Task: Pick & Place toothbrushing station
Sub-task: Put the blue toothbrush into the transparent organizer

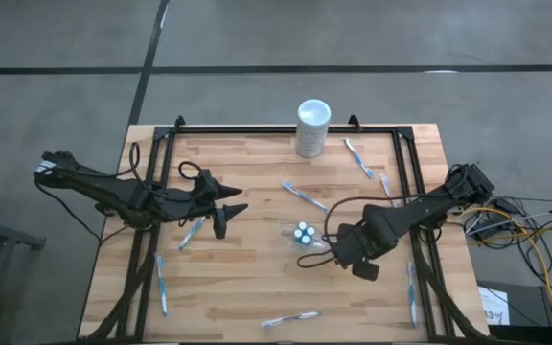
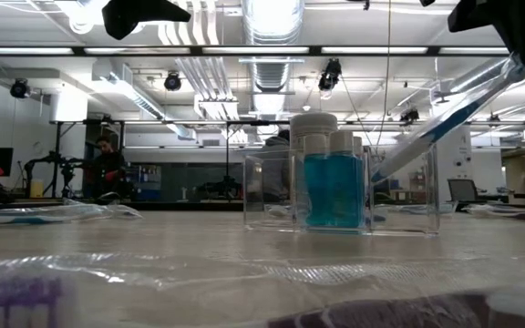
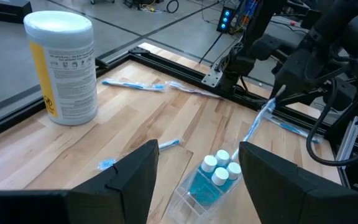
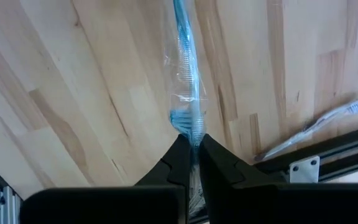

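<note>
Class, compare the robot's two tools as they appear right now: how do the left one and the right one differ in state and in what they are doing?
The left tool is open and holds nothing, while the right tool is shut on a wrapped toothbrush. The left tool hangs left of the clear cup; the right tool is just to the cup's right, with its toothbrush slanting down toward it. Both are dark, two-fingered and above the wooden table.

- The right gripper (image 4: 192, 142) pinches a wrapped blue toothbrush (image 4: 185, 68) by its end — fingers closed.
- Below lies the wooden table (image 4: 73, 93); another wrapped toothbrush (image 4: 319, 127) rests near the black frame (image 4: 328, 158).
</note>
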Controlling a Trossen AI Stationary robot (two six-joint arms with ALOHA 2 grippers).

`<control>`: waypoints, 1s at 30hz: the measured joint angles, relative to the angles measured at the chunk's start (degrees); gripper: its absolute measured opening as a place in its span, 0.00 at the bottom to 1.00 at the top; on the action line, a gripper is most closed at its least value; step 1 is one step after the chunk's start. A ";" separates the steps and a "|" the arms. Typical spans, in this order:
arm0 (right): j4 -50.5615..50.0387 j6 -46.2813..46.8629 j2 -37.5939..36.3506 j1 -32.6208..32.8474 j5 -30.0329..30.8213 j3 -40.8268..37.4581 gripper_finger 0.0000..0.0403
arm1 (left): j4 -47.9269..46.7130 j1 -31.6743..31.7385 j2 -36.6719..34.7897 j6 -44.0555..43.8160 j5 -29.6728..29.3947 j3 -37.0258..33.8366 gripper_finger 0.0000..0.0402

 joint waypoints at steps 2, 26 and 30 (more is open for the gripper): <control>0.14 0.06 0.00 -0.07 0.01 0.00 0.04 | 0.01 -0.02 0.00 0.01 0.01 0.00 0.57; 3.78 0.95 0.00 -0.26 1.72 0.09 0.20 | 0.00 -0.01 0.00 0.01 0.01 0.00 0.57; 3.84 0.93 -0.09 -0.24 1.90 0.09 0.23 | 0.01 -0.02 0.00 0.01 0.00 0.00 0.57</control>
